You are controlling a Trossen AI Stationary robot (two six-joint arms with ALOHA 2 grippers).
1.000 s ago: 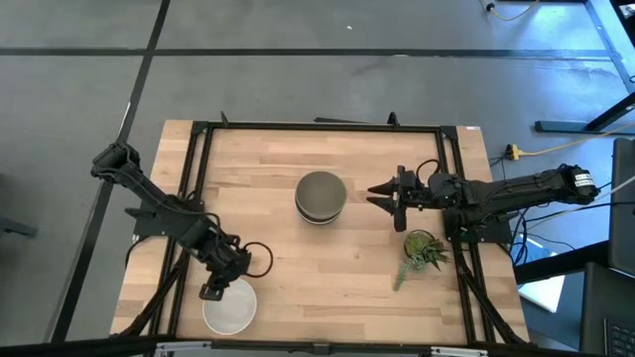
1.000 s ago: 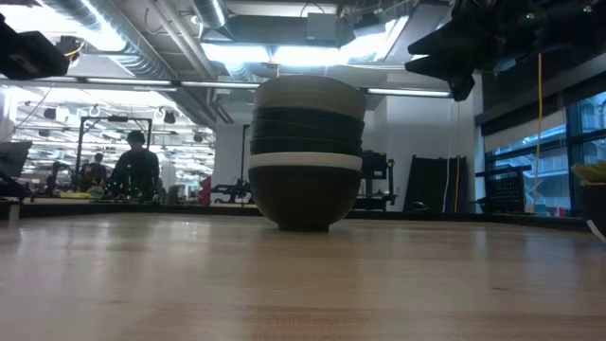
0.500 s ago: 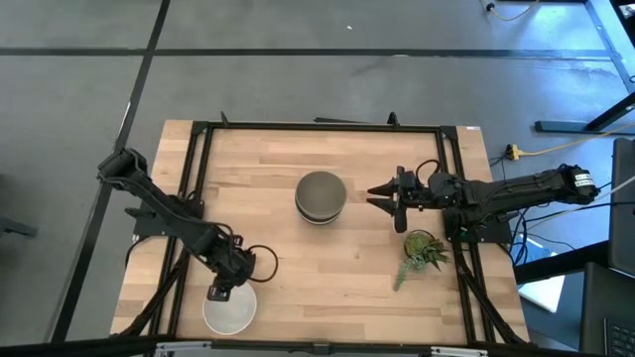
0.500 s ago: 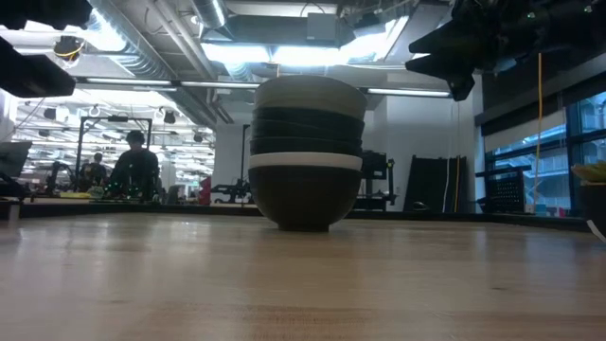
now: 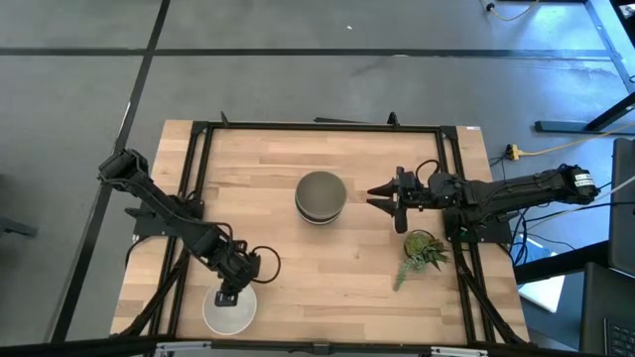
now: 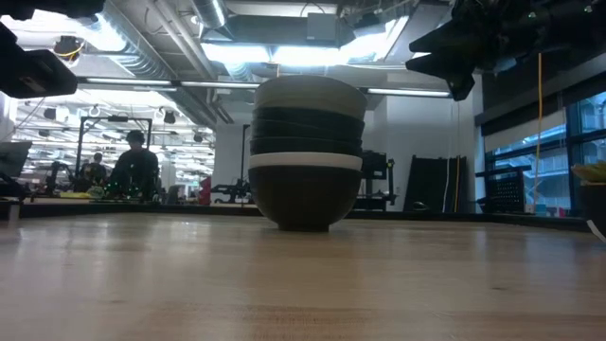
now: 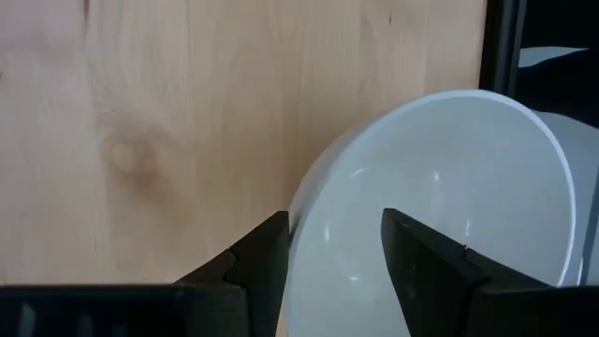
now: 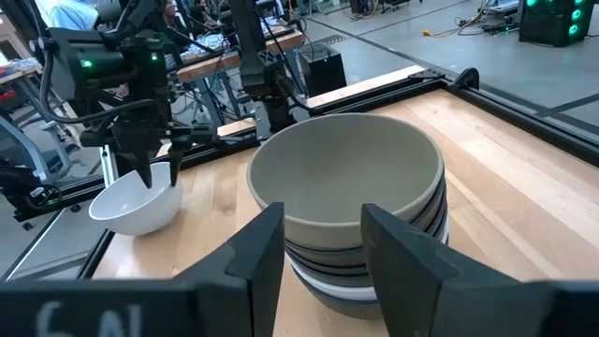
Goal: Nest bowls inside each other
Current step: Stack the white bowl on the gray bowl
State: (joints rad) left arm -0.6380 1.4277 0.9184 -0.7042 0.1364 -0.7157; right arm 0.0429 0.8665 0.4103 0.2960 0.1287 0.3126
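Note:
A stack of several nested bowls, dull grey-green on top, stands on its base at the table's middle; it also shows in the low view and the right wrist view. One white bowl sits alone near the table's near left corner. My left gripper is open and points down at this bowl's far rim. In the left wrist view my left gripper has one finger outside and one inside the white bowl. My right gripper hovers open, right of the stack.
A small green plant sprig lies by the table's right edge, nearer than the right gripper. A black frame rail borders the wooden tabletop. Bare wood lies between the stack and the white bowl. People and benches show in the room behind.
My left gripper has moved a little toward the table's near edge and to the right, coming over the white bowl's far rim. The bowls and my right arm have kept still.

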